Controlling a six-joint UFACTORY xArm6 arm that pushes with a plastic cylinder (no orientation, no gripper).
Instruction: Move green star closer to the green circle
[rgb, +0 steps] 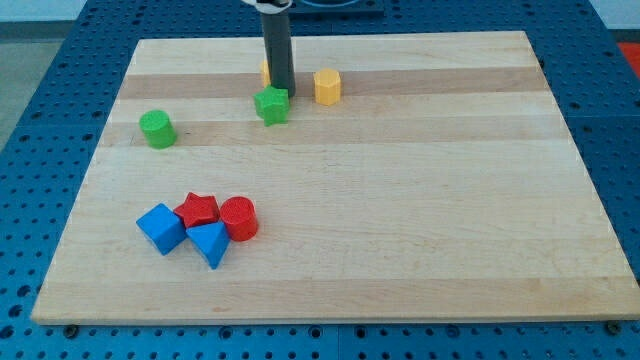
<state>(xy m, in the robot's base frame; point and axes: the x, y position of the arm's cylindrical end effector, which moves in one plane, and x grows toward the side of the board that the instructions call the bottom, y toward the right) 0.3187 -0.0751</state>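
A pale wooden board (400, 200) fills most of the view, lying on a blue perforated table (40, 100) that shows around its edges. No brand, label or writing can be read anywhere.

A dark upright rod (277, 55) comes down from the view's top over the far part of the board. It carries no jaws and holds nothing; my tip (282, 90) sits right at the far edge of the green star (271, 105), seemingly touching it, though contact cannot be confirmed.

The green star lies in the far part of the board, a little left of centre. The green circle (157, 129) stands well apart from it, to the left and slightly nearer.

Just right of the rod sits a yellow hexagonal block (327, 86). Another yellow block (265, 71) peeks out behind the rod on its left; its shape cannot be made out.

In the near left part four blocks cluster, touching: a blue cube (160, 228), a red star (198, 210), a red circle (239, 218) and a blue triangle (209, 243).
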